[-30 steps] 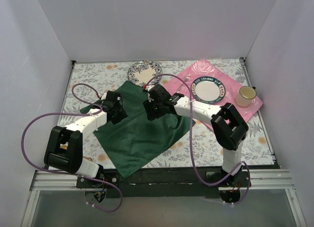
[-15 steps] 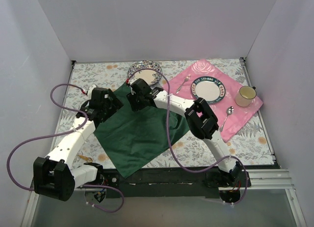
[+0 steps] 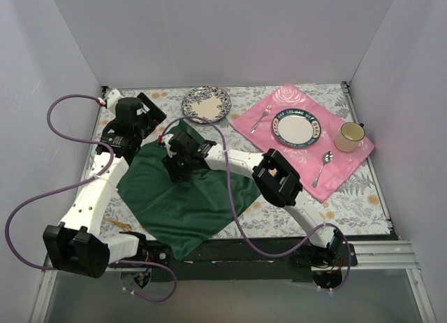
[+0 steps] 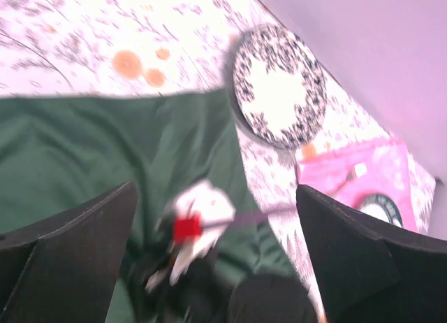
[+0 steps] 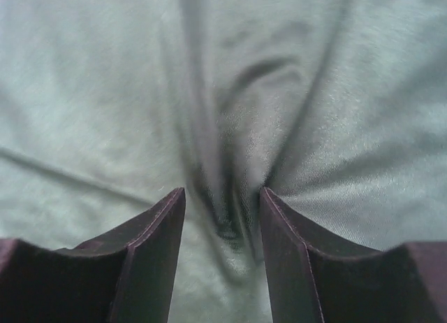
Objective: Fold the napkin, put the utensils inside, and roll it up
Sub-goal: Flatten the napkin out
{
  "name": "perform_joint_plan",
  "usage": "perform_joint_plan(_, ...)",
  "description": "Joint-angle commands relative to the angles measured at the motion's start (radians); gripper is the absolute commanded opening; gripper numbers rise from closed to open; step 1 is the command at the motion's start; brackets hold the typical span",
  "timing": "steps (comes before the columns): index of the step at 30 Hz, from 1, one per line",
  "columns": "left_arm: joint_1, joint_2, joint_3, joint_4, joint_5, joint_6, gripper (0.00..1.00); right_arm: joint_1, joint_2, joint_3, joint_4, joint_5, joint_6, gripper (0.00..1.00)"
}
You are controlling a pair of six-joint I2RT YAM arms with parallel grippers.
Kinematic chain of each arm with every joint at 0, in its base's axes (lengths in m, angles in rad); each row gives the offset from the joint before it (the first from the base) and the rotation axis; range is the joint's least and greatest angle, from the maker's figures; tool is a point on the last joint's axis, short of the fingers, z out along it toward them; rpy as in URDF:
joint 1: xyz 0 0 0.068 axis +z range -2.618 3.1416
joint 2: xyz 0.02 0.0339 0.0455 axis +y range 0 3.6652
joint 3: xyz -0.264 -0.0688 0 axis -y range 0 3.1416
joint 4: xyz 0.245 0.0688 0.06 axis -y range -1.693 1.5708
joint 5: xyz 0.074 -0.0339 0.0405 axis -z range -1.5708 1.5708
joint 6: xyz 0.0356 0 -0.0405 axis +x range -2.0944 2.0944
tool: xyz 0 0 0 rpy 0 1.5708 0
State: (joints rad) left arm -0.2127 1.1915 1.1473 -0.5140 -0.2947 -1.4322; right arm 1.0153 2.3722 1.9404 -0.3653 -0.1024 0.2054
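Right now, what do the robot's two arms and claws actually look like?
The left arm and right arm match: white tubular links, chunky black joint housings, each trailing a looping purple cable. The claw fingers are dark, smooth, tapering wedges.

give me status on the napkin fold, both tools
Left tool open, empty, clear of the cloth. Right tool half open just over the napkin, not yet folded. Patterned plate near its far corner.
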Motion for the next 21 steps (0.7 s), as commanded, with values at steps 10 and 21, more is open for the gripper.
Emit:
perform_joint_plan(10,0.196,0.175,0.043,0.034,0.285,0.068,0.98,-0.030,-0.470,-0.342,0.028,0.021,-0.024,0.84)
perform_joint_plan(21,0.058,0.633,0.239,0.029,0.477,0.194,0.98,-0.325,-0.495,-0.402,-0.033,-0.054,-0.038,0.81)
